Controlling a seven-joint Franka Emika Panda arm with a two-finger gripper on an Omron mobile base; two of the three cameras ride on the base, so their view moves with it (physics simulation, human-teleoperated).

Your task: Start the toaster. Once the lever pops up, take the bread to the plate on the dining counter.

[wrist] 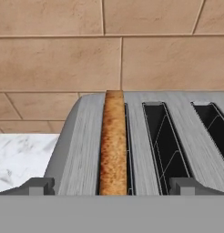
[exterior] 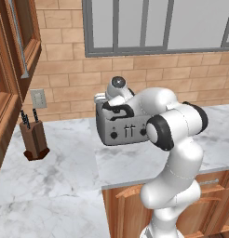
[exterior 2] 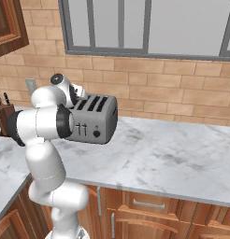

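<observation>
The grey toaster point(exterior: 124, 129) point(exterior 2: 96, 120) stands on the marble worktop by the brick wall. Seen from the hand, the bread point(wrist: 113, 145) stands on edge in the leftmost slot of the toaster point(wrist: 82, 150), its brown crust poking above the top. My gripper point(wrist: 113, 186) hovers open just over that slot, one fingertip on each side of the slice and touching nothing. From the base, the hand point(exterior: 114, 100) point(exterior 2: 75, 99) sits over the toaster's left end. The plate and the dining counter are out of view.
A wooden knife block point(exterior: 35, 139) point(exterior 2: 3, 116) stands to the left of the toaster, below a wall outlet point(exterior: 38, 98). A brick wall with a window runs close behind. Marble worktop point(exterior 2: 168, 154) stretches to the right, with wood cabinets below.
</observation>
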